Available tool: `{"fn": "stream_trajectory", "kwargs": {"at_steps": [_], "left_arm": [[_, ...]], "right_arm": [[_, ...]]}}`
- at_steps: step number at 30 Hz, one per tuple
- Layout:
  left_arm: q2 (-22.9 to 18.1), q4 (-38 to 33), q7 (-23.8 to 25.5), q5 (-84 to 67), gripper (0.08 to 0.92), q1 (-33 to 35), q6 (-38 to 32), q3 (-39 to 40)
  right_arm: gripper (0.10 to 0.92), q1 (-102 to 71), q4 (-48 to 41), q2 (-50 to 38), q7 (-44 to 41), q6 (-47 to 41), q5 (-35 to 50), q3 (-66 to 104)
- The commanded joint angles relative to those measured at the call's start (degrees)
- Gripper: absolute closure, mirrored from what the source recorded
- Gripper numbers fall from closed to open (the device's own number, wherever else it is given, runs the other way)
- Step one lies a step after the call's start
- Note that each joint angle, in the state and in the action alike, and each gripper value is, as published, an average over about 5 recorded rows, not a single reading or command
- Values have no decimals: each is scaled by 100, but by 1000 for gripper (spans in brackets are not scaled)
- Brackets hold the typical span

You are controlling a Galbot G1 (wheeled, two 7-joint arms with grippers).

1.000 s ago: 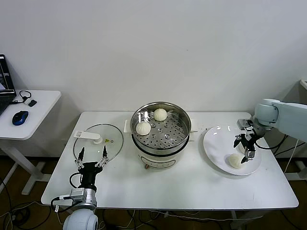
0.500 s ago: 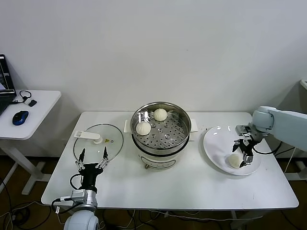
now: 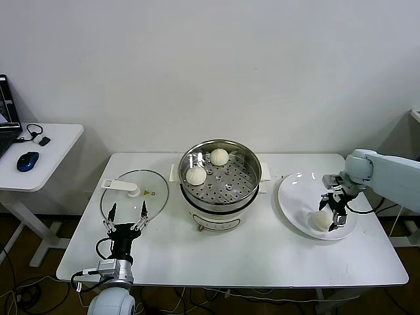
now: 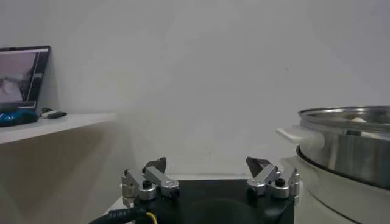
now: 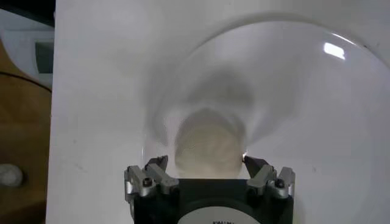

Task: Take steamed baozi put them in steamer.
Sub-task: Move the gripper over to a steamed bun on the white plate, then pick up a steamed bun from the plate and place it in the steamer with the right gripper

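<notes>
Your right gripper [image 3: 332, 211] has dropped lower over last second, now straddling baozi [image 3: 321, 220] on plate [image 3: 295, 197]; jaws apart, not yet clamped; you're set to close and lift; two baozi already in steamer [image 3: 221, 172]; left gripper [image 3: 125, 217] parked, jaws apart, high over counter [image 3: 262, 252].

Steamer [image 3: 220, 180]: polished perforated steel. Baozi [image 3: 321, 220]: smooth, matt dough. Plate [image 3: 295, 197]: glossy white. Lid [image 3: 134, 197]: clear glass. Counter [image 3: 230, 256]: matt white.
</notes>
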Motion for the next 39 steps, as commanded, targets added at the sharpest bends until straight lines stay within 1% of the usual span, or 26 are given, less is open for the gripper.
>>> {"fn": "stream_trajectory", "kwargs": {"at_steps": [1,3,6,9,19,27,33,39], "left_arm": [[-3,7,-3,-2,177,5,-6,-10],[-2,8,-4,-4,177,5,-7,-11],[0,6,-3,-4,177,5,-8,-10],[7,5,-2,-9,177,-1,-6,-16],[28,-23,-1,-26,177,-9,1,-35],[46,-42,0,-41,177,-13,-6,-21],[76,-78,2,-60,177,-28,4,-21],[109,-109,5,-83,177,-51,14,-8]], "right_arm": [[208,-93,-171,67,-13,38,-44,102],[232,-95,-175,81,-19,40,-40,103],[292,-95,-156,84,-21,34,-36,105],[321,-66,-109,79,-30,30,-40,90],[333,283,183,35,-34,20,18,-174],[359,893,560,46,-63,19,174,-704],[365,1696,854,172,-105,46,365,-1239],[365,2777,1376,431,-176,130,730,-1838]]}}
